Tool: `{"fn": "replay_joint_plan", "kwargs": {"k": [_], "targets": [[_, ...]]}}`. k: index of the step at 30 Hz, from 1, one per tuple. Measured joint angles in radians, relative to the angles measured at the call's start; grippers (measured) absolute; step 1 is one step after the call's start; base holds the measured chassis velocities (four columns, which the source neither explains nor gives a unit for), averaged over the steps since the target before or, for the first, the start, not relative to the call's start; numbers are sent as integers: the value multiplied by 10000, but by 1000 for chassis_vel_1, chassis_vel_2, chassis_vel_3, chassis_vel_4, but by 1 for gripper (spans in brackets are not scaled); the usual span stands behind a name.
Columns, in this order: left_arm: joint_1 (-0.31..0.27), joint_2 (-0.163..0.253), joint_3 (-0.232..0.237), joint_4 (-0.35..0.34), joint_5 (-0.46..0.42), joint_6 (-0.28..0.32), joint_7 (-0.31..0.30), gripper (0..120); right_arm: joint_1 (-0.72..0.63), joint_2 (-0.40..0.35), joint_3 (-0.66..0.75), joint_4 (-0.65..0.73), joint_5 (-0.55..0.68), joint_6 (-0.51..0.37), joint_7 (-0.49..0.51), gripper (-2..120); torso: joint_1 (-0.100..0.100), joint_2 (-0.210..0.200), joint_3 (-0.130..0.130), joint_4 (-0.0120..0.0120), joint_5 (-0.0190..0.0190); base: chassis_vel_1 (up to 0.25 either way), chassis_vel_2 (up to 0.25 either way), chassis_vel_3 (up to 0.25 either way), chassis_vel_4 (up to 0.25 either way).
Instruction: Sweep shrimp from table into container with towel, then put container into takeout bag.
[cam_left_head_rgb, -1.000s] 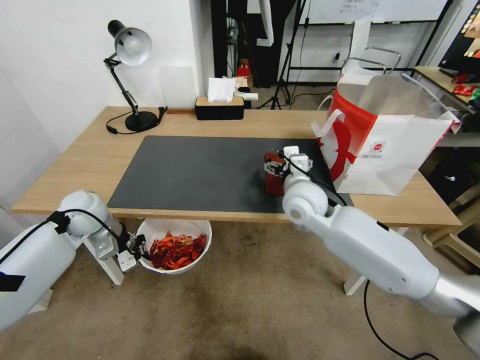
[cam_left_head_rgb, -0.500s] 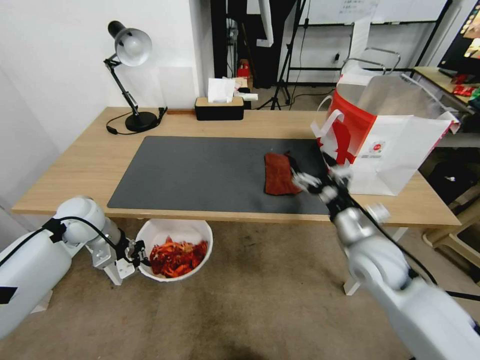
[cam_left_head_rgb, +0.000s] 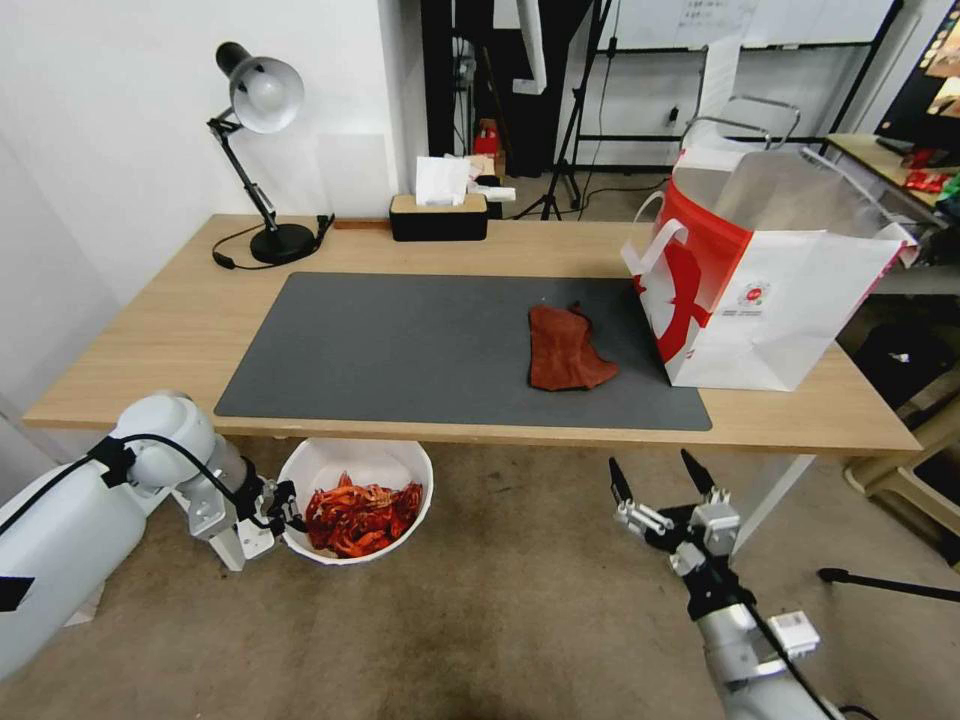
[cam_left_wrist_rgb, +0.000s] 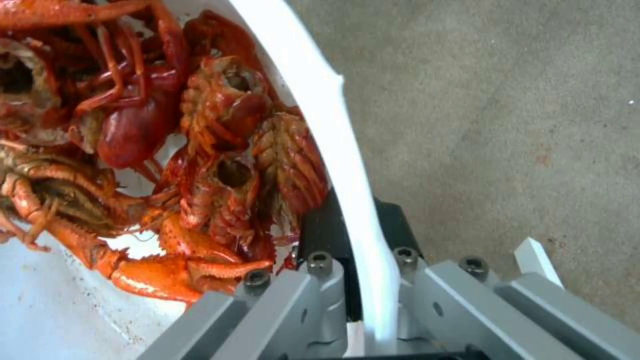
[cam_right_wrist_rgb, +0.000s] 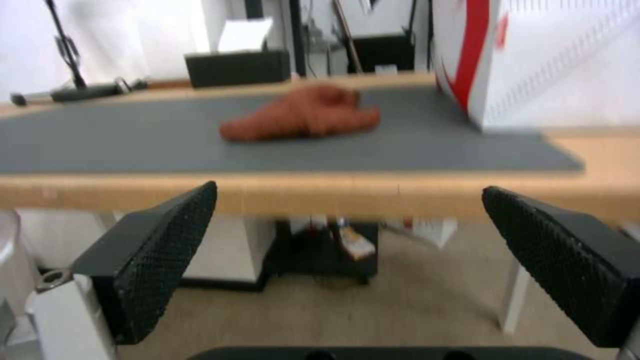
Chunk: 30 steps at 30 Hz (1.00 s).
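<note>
Drawn back from the table (cam_left_head_rgb: 180, 330) edge, the right gripper (cam_left_head_rgb: 658, 473) is spread wide, towel (cam_left_head_rgb: 565, 348) left on the mat (cam_left_head_rgb: 400, 350), while the left gripper (cam_left_head_rgb: 283, 505) pinches the shrimp (cam_left_head_rgb: 358, 505)-filled container (cam_left_head_rgb: 345, 462) rim.

Lab or studio: tripods (cam_left_head_rgb: 565, 150), whiteboard (cam_left_head_rgb: 760, 20), desk lamp (cam_left_head_rgb: 255, 150), tables.

The white round bowl (cam_left_head_rgb: 356, 500) hangs below the table's (cam_left_head_rgb: 180, 320) near edge, upright, with red shrimp (cam_left_head_rgb: 360, 505) heaped inside. The rust-brown towel (cam_left_head_rgb: 565, 348) lies flat on the grey mat, beside the upright, open red-and-white bag (cam_left_head_rgb: 770, 290).
</note>
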<state>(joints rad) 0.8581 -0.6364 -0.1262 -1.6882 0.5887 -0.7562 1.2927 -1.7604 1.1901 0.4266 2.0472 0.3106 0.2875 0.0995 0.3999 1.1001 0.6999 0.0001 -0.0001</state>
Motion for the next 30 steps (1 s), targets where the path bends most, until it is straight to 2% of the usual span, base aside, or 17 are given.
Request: {"fn": "replay_joint_plan", "kwargs": {"k": [12, 18, 21, 22, 25, 26, 29, 30], "targets": [[301, 20, -28, -266, 13, -3, 3, 0, 41, 40, -178, -395, 103, 7, 85, 100, 0, -2, 1, -2, 1, 0, 0, 0, 0], [716, 320, -73, -754, -127, 70, 11, 0, 151, -50, -201, -503, 104, -32, 96, 100, 2, -2, 0, -1, 0, 0, 0, 0, 0], [1194, 620, -299, -1373, -307, 85, 27, 0, 289, -139, -221, -623, 125, -63, 110, 100, 1, -2, 1, -2, 0, 0, 0, 0, 0], [1194, 620, -299, -1373, -307, 85, 27, 0, 289, -139, -221, -623, 125, -63, 110, 100, 1, -2, 1, -2, 0, 0, 0, 0, 0], [1900, 963, -798, -2124, -575, 194, 66, 0, 409, -212, -269, -731, 157, -80, 114, 100, 1, -2, 0, -2, 1, 0, 0, 0, 0], [1900, 963, -798, -2124, -575, 194, 66, 0, 409, -212, -269, -731, 157, -80, 114, 100, 1, -2, 0, -2, 1, 0, 0, 0, 0], [3177, 1252, -2027, -2904, -727, 159, 129, 0, 465, -257, -352, -805, 178, -83, 104, 100, 1, -2, 0, 0, 2, 0, 0, 0, 0], [3177, 1252, -2027, -2904, -727, 159, 129, 0, 465, -257, -352, -805, 178, -83, 104, 100, 1, -2, 0, 0, 2, 0, 0, 0, 0]]}}
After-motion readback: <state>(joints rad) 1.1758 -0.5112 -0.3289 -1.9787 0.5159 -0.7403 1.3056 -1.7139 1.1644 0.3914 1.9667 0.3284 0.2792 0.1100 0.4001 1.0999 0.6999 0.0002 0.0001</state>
